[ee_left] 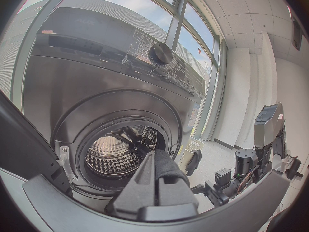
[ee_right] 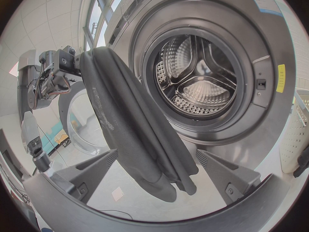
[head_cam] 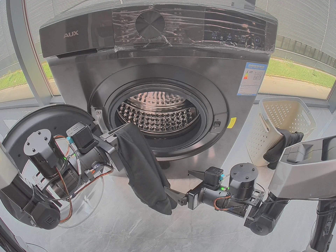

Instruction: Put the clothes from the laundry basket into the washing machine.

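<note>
The drum opening (head_cam: 157, 119) of the washing machine (head_cam: 196, 70) is gaping free from twelve to five o'clock, while a dark garment (head_cam: 143, 168) is hanging across its seven o'clock rim; the door (head_cam: 45, 119) is standing open at nine, the laundry basket (head_cam: 283, 114) sitting at three.

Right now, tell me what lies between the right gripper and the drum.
The dark garment hanging from the left gripper, its lower end between the right gripper's open fingers; the right wrist view shows it.

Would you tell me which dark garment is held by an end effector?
The hanging garment before the washer, gripped by the left end effector; the other garment drapes over the laundry basket.
</note>
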